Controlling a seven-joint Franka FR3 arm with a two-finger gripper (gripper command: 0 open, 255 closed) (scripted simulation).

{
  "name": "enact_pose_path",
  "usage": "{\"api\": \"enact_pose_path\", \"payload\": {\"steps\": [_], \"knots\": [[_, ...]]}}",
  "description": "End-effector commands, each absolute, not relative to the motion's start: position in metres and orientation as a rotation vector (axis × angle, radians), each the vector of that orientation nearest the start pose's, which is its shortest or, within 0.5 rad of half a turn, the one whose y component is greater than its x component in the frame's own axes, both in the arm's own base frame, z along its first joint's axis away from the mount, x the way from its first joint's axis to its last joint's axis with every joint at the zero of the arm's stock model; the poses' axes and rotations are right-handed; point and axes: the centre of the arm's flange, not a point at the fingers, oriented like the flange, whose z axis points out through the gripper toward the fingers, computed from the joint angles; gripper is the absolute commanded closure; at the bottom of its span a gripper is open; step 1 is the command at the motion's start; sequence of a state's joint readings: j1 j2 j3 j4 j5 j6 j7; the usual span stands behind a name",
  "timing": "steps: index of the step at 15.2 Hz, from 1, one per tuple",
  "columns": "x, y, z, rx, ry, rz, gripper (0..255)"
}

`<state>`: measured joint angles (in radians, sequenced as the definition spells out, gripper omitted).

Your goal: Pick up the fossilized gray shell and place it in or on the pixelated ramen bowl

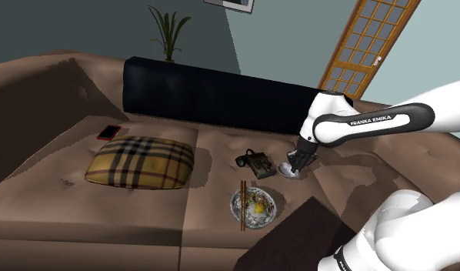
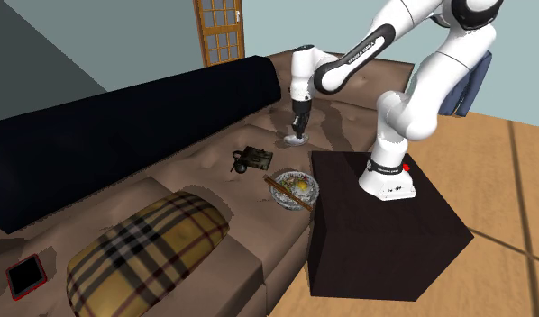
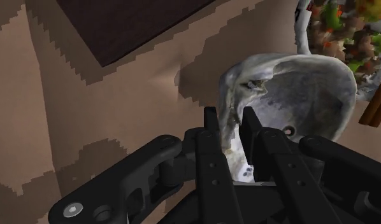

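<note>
The dark box stand (image 1: 298,231) sat against the front edge of the brown sofa (image 1: 105,223), with the white arm (image 1: 375,119) reaching from it over the seat. Just beside the stand, near that front edge, stood the ramen bowl (image 1: 273,202), full of mottled, blocky-looking food. A pair of brown chopsticks (image 1: 242,206) lay across its rim.

Farther in, about midway between the front edge and the backrest, the gripper (image 1: 298,164) pointed down at the gray shell (image 1: 292,171). In the wrist view the fingers (image 3: 210,137) were closed to a narrow gap and pinched the shell's (image 3: 304,95) thin upturned rim between them, the pale hollow of the shell spreading out beyond the gripper (image 3: 230,118). The shell sat low at the seat, near the bowl but apart from it; whether it touched the cushion could not be told.

A small dark boxy object (image 1: 254,162) lay just beside the shell, on the side away from the arm. Well along the seat toward its far end lay a yellow plaid cushion (image 1: 140,162), and past it, near the back edge, a flat red device (image 1: 108,132).

The dark navy backrest (image 1: 213,96) ran along the back edge. Behind it stood a leafy plant (image 1: 168,35) and a wooden lattice door (image 1: 371,42).
</note>
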<state>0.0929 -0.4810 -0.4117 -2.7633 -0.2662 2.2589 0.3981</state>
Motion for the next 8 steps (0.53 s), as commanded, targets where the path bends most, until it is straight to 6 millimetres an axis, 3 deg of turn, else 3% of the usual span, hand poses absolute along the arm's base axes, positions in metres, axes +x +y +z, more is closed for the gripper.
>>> {"api": "enact_pose_path", "payload": {"steps": [1,8], "knots": [[0.341,-0.078,0.342,-3.062,0.777,0.064,255],[0.344,0.014,0.346,-3.062,0.777,0.064,255]]}}
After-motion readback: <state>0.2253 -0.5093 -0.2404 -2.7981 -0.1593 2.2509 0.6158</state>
